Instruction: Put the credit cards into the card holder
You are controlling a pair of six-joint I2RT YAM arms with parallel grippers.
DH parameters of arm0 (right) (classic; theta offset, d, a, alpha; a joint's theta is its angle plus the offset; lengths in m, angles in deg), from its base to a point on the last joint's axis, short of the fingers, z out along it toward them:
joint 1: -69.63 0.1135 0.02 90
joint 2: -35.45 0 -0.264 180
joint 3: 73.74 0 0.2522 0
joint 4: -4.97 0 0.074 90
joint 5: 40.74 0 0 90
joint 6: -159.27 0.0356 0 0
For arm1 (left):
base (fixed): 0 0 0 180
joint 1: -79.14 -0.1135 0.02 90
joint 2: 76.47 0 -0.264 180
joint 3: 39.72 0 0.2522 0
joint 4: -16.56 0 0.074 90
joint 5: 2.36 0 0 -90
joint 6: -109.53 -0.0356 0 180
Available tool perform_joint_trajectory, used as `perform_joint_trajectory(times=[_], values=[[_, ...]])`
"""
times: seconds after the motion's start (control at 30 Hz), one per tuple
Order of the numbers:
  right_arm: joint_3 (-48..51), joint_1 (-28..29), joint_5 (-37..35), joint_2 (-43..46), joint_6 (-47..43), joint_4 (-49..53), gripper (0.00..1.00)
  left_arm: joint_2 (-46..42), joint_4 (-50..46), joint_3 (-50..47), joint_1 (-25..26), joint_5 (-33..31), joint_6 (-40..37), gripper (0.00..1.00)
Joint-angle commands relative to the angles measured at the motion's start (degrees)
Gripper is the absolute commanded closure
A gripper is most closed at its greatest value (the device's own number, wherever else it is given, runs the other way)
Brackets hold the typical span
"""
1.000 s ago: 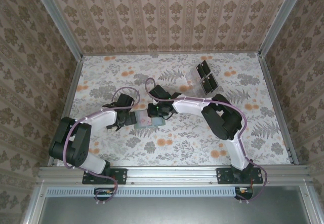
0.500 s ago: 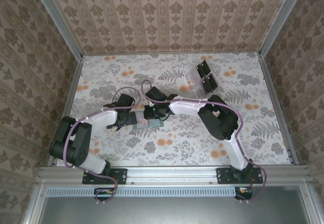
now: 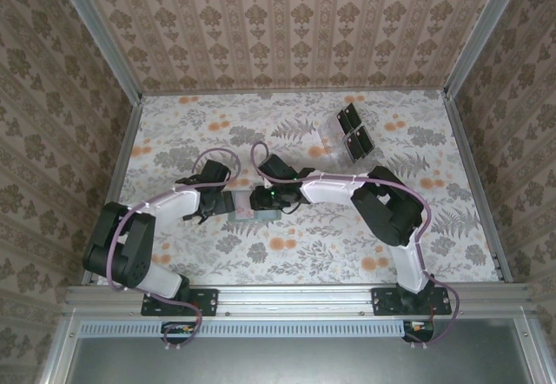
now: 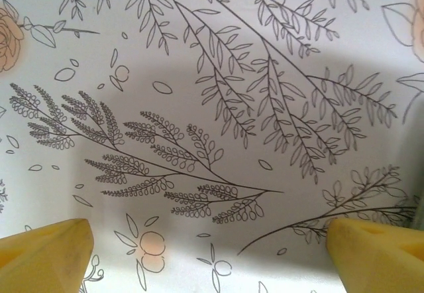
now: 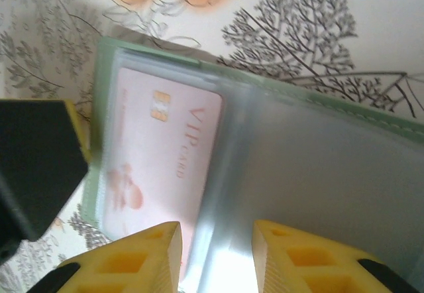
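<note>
The card holder [image 5: 232, 74] lies open on the floral cloth, its green rim round a clear sleeve. A pale pink credit card [image 5: 159, 160] marked VIP sits inside the sleeve's left pocket. My right gripper [image 5: 215, 253] hovers just above the sleeve's middle fold, its yellow fingers a little apart and open, holding nothing. In the top view the right gripper [image 3: 263, 201] covers part of the card holder [image 3: 246, 208]. My left gripper [image 3: 211, 203] sits at the holder's left end. In its own view the left gripper [image 4: 212, 256] is wide open over bare cloth.
A clear rack with dark square panels [image 3: 347, 132] stands at the back right. A black part of the left arm [image 5: 33, 167] crowds the holder's left side. Patterned walls enclose the table [image 3: 287, 254] on three sides.
The right gripper moved slightly over the holder, then its jaws parted, leaving the pink card in the sleeve. The left arm stayed still and open.
</note>
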Motion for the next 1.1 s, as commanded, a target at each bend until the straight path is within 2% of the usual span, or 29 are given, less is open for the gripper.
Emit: perform_joint_trajectory(times=[0.0, 0.17, 0.37, 0.77, 1.07], values=[[3.1, -0.9, -1.2, 1.3, 1.5, -1.1, 0.68, -2.1, -1.2, 1.6, 0.0, 0.2, -1.3, 0.0], [6.7, -2.6, -3.0, 2.5, 1.8, 0.1, 0.75, -3.8, -1.7, 1.6, 0.0, 0.7, -1.4, 0.0], [6.8, -4.0, -3.2, 4.4, -0.5, 1.9, 0.78, -4.0, -1.4, 1.0, 0.1, 1.5, -1.3, 0.0], [3.5, -2.9, -0.5, 6.0, -2.5, 1.6, 0.9, -0.4, 0.6, 0.8, 0.9, 2.5, -1.0, 0.0], [1.0, -1.7, 0.0, 3.2, -2.1, 1.8, 0.94, 1.3, 1.5, 0.5, 1.2, 2.7, -1.0, 0.0]])
